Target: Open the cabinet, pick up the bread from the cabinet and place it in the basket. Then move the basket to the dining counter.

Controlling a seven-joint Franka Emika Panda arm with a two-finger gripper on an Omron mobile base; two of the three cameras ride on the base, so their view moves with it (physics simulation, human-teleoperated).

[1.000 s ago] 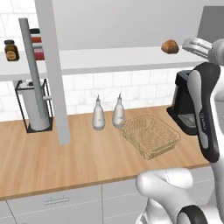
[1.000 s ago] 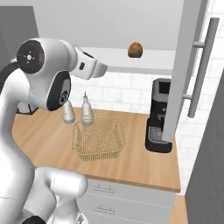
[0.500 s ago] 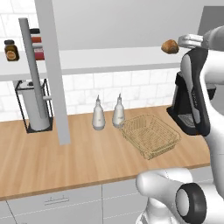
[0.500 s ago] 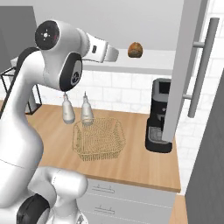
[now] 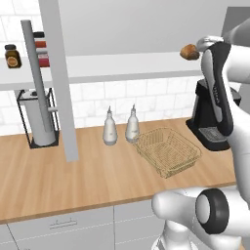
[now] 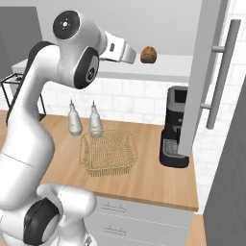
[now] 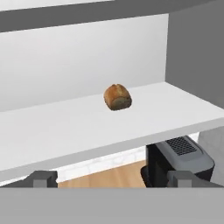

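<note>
Pale wood runs the length of the worktop (image 5: 73,171), backed by white tiles and set over grey drawers with short handles. Above it the cabinet (image 6: 211,72) stands open, both doors swung out with their long bar handles edge-on, and its pale inner shelf (image 7: 87,127) stretches wide and mostly bare. The bread (image 7: 117,97) sits alone toward the back of that shelf, a small golden-brown bun resting on the white surface, well above the worktop. The gripper (image 7: 113,178) is raised to shelf height and points at the bun from in front of the shelf edge, short of it and not touching; its two dark fingertips sit far apart at the bottom of the hand view, so the pincer is wide and holds nothing. Down on the wood, the basket (image 5: 168,150) lies open, its tan weave flaring outward, just beside two pale bottles (image 5: 120,127) that stand near the tiles. A black coffee machine (image 6: 175,127) stands to the right of the basket, partly under the shelf. At the far left a dark wire rack (image 5: 36,119) sits against the wall, and a small jar (image 5: 12,55) rests on the shelf above it.
</note>
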